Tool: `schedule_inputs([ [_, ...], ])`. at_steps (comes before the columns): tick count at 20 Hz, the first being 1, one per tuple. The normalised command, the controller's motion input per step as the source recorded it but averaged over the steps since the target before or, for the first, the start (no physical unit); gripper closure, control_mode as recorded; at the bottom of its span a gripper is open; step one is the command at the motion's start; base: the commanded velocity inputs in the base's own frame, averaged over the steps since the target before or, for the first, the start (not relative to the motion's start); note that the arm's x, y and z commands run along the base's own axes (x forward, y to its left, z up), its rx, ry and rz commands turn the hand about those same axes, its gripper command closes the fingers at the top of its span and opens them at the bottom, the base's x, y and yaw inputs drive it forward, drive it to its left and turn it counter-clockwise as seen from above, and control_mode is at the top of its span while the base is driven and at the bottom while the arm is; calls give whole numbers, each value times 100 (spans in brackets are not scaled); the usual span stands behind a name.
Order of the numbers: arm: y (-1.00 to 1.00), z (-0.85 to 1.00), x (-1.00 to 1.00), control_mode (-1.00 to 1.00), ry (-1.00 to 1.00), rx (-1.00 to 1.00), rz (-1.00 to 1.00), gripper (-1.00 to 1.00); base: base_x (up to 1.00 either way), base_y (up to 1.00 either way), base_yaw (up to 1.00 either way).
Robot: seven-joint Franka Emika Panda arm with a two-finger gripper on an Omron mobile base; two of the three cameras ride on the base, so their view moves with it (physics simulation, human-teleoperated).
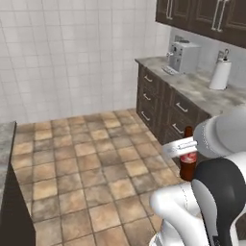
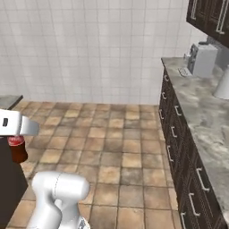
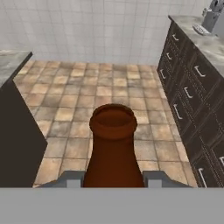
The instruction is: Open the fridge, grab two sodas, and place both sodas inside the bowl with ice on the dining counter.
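Left base view: a soda (image 1: 188, 161) stands upright in the air beside the arm, red label showing, cap at the top, with a pale part of the hand crossing its neck. Behind it runs a dark cabinet row under a marbled desk (image 1: 202, 86) carrying a coffee machine (image 1: 183, 56) and a paper towel roll (image 1: 220, 74). A grey stone corner (image 1: 5, 144) shows at the left edge; it may be the dining counter, though I cannot tell.

Right base view: the same soda (image 2: 17, 148) hangs at the far left below the white hand, above the tiled floor (image 2: 107, 143).

Hand view: the fingers (image 3: 113, 178) are nearly closed on the soda (image 3: 113, 148), one on each side of its body. Its long axis runs straight up from them, the cap end nearest the camera. Neither bowl nor fridge shows here, so the carry likely needs the base to turn first. One bottle is in hand, not yet delivered.
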Motion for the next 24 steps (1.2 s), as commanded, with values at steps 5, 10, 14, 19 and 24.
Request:
schedule_inputs([
  [5,0,0,0,100,0,0,0,100,100,-10,48],
  [10,0,0,0,100,0,0,0,100,100,-14,47],
  [14,0,0,0,100,0,0,0,100,100,-20,46],
  [19,0,0,0,100,0,0,0,100,99,-37,43],
  [24,0,0,0,100,0,0,0,100,97,-41,42],
])
